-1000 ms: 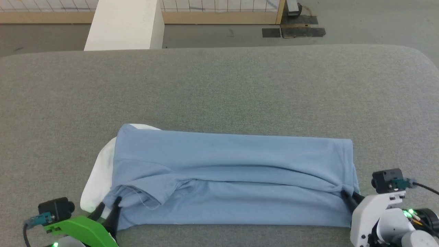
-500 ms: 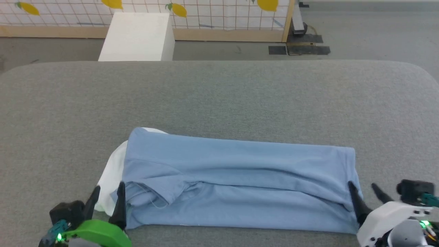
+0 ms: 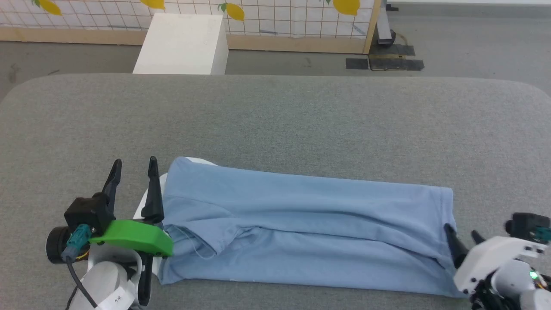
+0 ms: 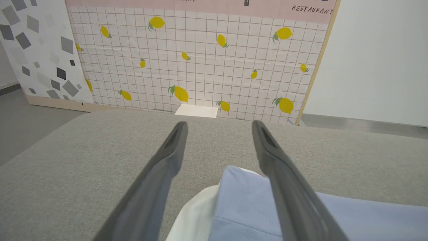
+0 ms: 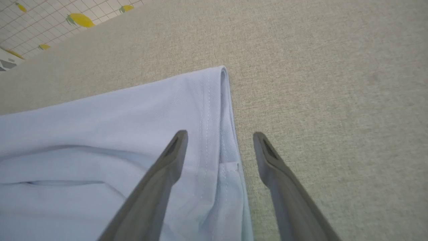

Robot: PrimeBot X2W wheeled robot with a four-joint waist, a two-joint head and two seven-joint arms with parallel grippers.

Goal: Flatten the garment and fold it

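Shirt (image 3: pixel 301 224) lies as a long blue band across the near worktop (image 3: pixel 275 120). Head view: a second ago my right pincer pinched its near edge. Now the left pincer (image 3: pixel 134 162) and right pincer (image 3: pixel 461 232) stand spread and empty, so that fold looks laid. Left wrist: my fingers are wide over soft jersey, with a white panel (image 4: pixel 190 217) peeking from beneath. Right wrist: parted fingers straddle the stitched hem (image 5: pixel 214 110); the worktop is coarse grey weave.
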